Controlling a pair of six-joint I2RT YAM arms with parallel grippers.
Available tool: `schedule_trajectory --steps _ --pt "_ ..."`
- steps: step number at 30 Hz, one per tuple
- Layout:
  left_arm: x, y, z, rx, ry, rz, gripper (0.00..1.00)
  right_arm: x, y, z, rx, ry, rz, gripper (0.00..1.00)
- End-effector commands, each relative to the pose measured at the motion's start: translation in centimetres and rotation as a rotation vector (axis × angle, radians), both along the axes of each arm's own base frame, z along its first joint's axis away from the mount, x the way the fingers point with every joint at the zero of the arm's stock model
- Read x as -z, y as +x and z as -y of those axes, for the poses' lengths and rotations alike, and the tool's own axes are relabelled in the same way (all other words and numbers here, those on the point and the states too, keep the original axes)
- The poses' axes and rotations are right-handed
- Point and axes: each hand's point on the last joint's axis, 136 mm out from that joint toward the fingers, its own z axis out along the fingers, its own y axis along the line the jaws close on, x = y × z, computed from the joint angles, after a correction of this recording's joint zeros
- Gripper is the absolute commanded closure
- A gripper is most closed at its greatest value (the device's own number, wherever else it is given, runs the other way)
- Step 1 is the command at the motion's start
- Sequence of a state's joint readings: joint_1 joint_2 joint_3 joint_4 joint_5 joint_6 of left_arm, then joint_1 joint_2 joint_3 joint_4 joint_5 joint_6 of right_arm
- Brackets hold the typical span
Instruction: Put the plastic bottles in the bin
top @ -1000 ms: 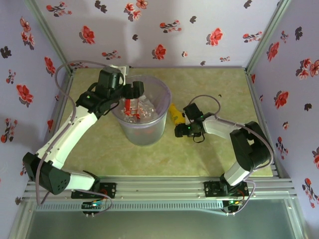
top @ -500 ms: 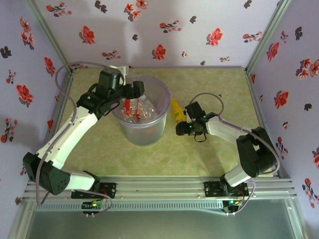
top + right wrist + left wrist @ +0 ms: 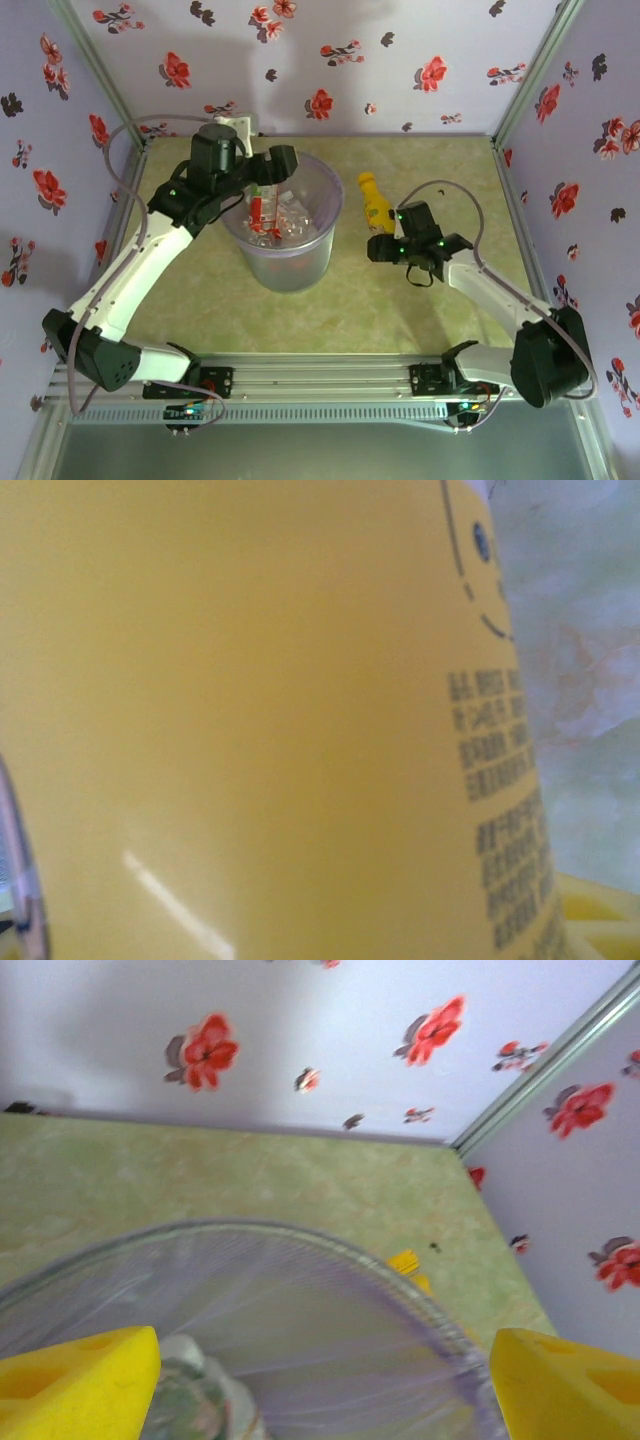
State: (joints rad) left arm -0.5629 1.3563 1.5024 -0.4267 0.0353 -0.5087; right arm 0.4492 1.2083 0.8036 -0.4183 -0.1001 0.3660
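Left jaws: wide apart with nothing in them, up over the back-left rim of the bin (image 3: 290, 265).
Right jaws: closed on the low end of the yellow bottle (image 3: 374, 203).
Yellow bottle: standing up with its cap on top, near the bin's right side and not touching it.
Other bottles: clear bottles (image 3: 275, 222) with red labels lie inside the bin.
Bin: stands on the green table (image 3: 400, 320).

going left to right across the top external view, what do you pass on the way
left arm's white forearm → bin → yellow bottle → right arm's white forearm
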Motion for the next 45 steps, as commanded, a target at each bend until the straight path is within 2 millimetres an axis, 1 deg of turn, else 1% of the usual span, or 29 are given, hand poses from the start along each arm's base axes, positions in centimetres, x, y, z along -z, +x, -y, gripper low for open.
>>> schedule_trajectory --steps 1,4,6,8,11,14,17,20,23,26,30,33,37,39,41,45 --pt "-4.1 -0.5 1.5 0.051 -0.072 0.073 0.14 -2.5 0.5 1.0 0.02 0.002 0.103 0.41" --pt "-5.7 -0.9 2.8 0.097 -0.109 0.093 0.14 -4.9 0.5 1.4 0.033 0.021 0.185 0.42" --pt "-6.6 -1.2 4.4 0.155 -0.147 0.091 0.14 -6.5 0.5 1.3 0.031 0.046 0.235 0.42" --pt "-7.1 -1.5 6.2 0.211 -0.138 0.091 0.11 -8.2 0.6 1.0 0.025 0.081 0.3 0.42" --pt "-6.9 -1.6 8.6 0.27 -0.073 0.083 0.07 -10.3 0.6 0.5 0.004 0.127 0.38 0.44" --pt "-6.6 -1.5 10.4 0.306 -0.052 0.072 0.06 -12.5 0.3 -0.5 -0.036 0.184 0.448 0.44" --pt "-6.2 -1.4 12.1 0.343 -0.086 0.05 0.06 -14.6 0.0 -1.7 -0.078 0.236 0.509 0.45" --pt "-6.0 -1.5 13.7 0.372 -0.148 0.042 0.06 -15.8 -0.4 -2.9 -0.123 0.278 0.541 0.45" --pt "-5.4 -1.5 15.2 0.403 -0.193 0.013 0.07 -16.4 -0.6 -3.8 -0.157 0.302 0.549 0.45" --pt "-4.8 -1.4 16.2 0.416 -0.212 -0.018 0.1 -16.7 -0.6 -4.6 -0.189 0.312 0.557 0.45" --pt "-3.5 -1.0 17.1 0.415 -0.227 -0.06 0.16 -16.8 -0.6 -5.5 -0.228 0.342 0.554 0.45" --pt "-3.1 -0.8 17.5 0.412 -0.236 -0.071 0.2 -17.1 -0.8 -5.9 -0.247 0.361 0.559 0.45" --pt "-2.7 -0.5 18.0 0.412 -0.248 -0.082 0.25 -17.0 -1.0 -6.2 -0.263 0.367 0.555 0.45" --pt "-2.5 -0.3 18.1 0.411 -0.251 -0.084 0.3 -17.0 -1.1 -6.2 -0.268 0.37 0.555 0.45" --pt "-2.7 -0.3 18.2 0.41 -0.257 -0.08 0.37 -16.9 -1.0 -6.1 -0.263 0.364 0.553 0.45" --pt "-2.8 -0.2 18.3 0.411 -0.266 -0.077 0.47 -16.6 -0.9 -6.2 -0.264 0.356 0.548 0.45"
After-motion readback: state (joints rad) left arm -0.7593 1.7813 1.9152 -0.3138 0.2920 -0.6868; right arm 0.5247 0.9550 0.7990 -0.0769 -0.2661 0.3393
